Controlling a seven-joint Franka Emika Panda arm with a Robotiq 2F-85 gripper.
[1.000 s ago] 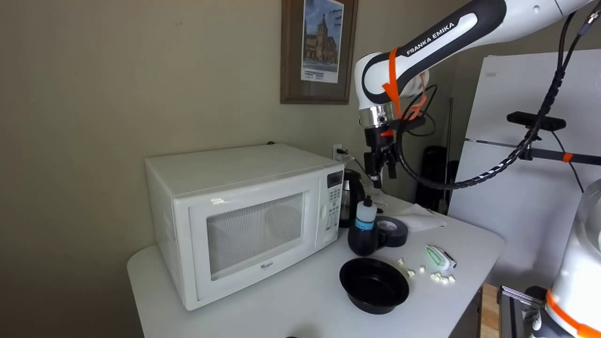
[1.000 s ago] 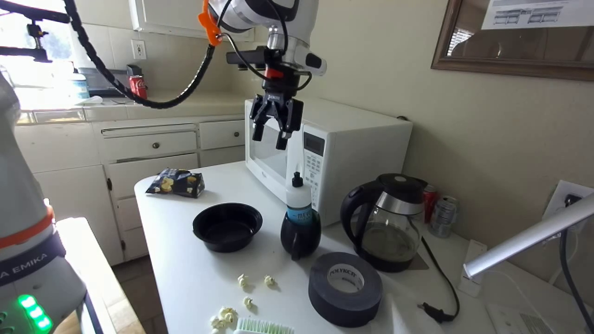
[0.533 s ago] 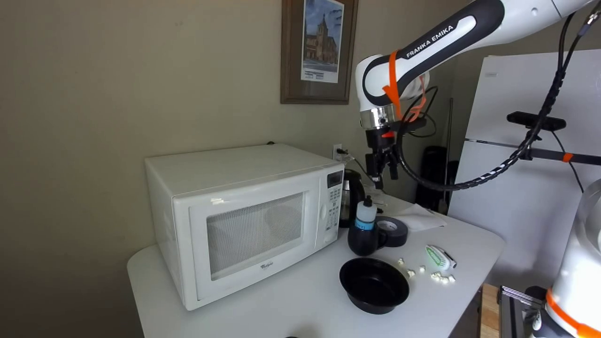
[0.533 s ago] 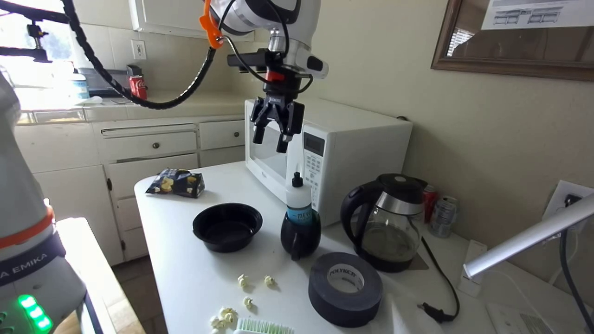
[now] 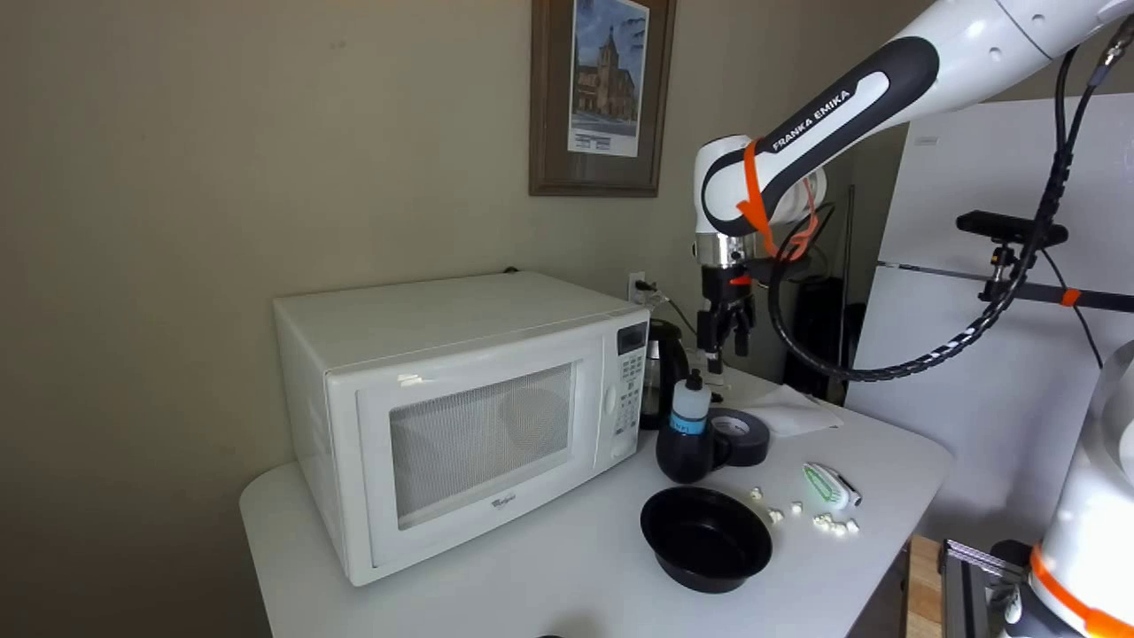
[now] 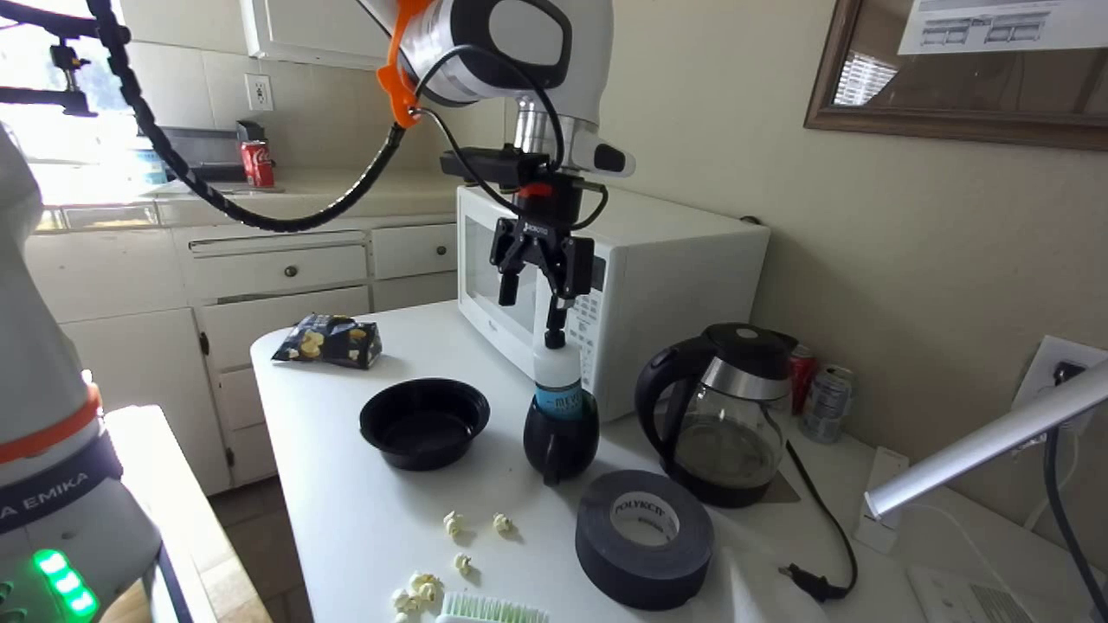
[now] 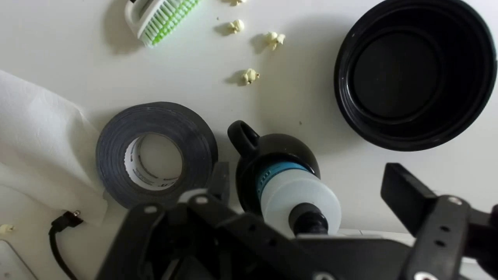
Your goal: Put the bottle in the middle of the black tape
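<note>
1. Across my work area spreads the white table (image 5: pixel 496 594), its corners rounded.
2. Above it I have the arm (image 5: pixel 833 115) extended, white and black, its wrist end pointing down.
3. Near the wall (image 5: pixel 354 159) I see the microwave (image 5: pixel 478 443), white, its door closed.
4. Just beside it stands the kettle (image 6: pixel 727 450), glass-bodied with a black lid and handle.
5. My gripper (image 6: pixel 531 307) hangs from the arm with its fingers spread wide. On my wrist view the bottle (image 7: pixel 297 190) shows in the gap between them; in an exterior view one fingertip overlaps the bottle's black cap, and I cannot tell whether they touch.
6. The bowl (image 7: pixel 397 74), wide, black and shallow, sits near the mug (image 6: pixel 561 450).
7. The black tape (image 6: pixel 640 567) lies flat as a thick roll, near the kettle and just beside the mug; its hole faces up and frames a patch of table.
8. The mug stands upright, black and rounded, its handle sticking out on the side near the tape.
9. The bottle stands upright inside the mug, its light blue label partly above the rim, its paler top clear of it.
10. The brush (image 7: pixel 163 19) lies with green and white bristles showing.
11. The popcorn (image 7: pixel 251 76) is scattered in small pieces between the brush and the bowl.
</note>
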